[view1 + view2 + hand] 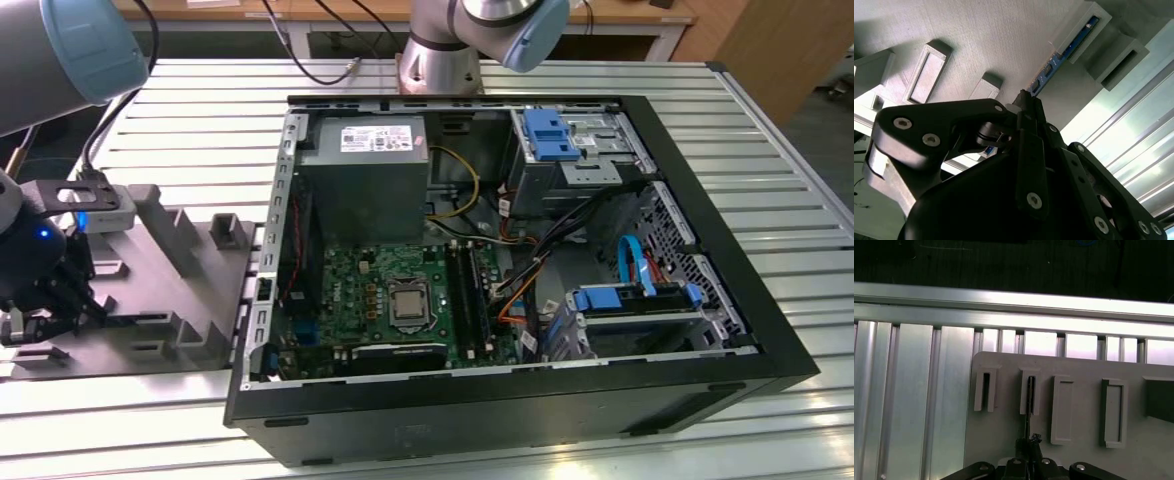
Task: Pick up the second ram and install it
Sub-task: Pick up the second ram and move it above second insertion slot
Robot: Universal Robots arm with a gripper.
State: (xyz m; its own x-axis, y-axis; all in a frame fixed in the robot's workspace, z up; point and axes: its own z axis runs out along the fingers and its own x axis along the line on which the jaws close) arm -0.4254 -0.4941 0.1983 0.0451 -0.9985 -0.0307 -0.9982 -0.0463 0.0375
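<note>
Black gripper (pixel 1026 102), fingers narrowed, pinches the thin, flat blue ram (pixel 1066 53) standing on edge in a matte grey holder's (pixel 1004 40) slot.

Open computer case (pixel 534 405) beside a grey, perhaps plastic, holder (pixel 140 335)

An open black computer case (pixel 534 400) lies on its side on a slatted metal table (pixel 200 110) and takes up the middle and right of the frame. Inside it, a grey power supply (pixel 363 175) sits toward the top. Below that is a green motherboard (pixel 350 290) with a square processor socket (pixel 404 302) near its middle. Blue drive brackets (pixel 547 135) stand at upper right, and loose cables (pixel 534 265) run across the interior. Just left of the case lies a grey fixture plate (pixel 174 300) with raised slotted blocks. The black gripper (pixel 43 318) hangs over the plate's left end, at the frame's left edge. The arm's base (pixel 441 65) stands at top centre.
</note>
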